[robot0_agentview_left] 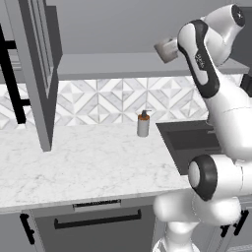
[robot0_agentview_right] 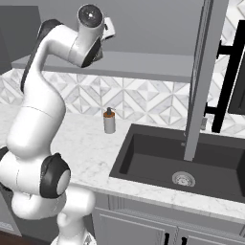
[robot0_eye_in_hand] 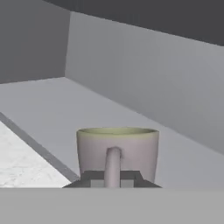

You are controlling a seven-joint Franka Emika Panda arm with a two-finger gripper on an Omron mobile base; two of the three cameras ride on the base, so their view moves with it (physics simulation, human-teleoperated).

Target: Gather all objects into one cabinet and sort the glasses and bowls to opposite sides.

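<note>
In the left base view, the open cabinet door (robot0_agentview_left: 37,74) is hanging at the left over the marble counter (robot0_agentview_left: 83,167), the soap bottle (robot0_agentview_left: 143,124) is standing against the backsplash, and the arm is reaching up to the cabinet shelf (robot0_agentview_left: 113,65). The gripper (robot0_eye_in_hand: 112,179) is holding the handle of the grey-taupe mug (robot0_eye_in_hand: 117,153), which is held tilted in the air and showing beside the arm (robot0_agentview_left: 166,50). The sink (robot0_agentview_right: 158,158) is lying to the right, under the arm.
</note>
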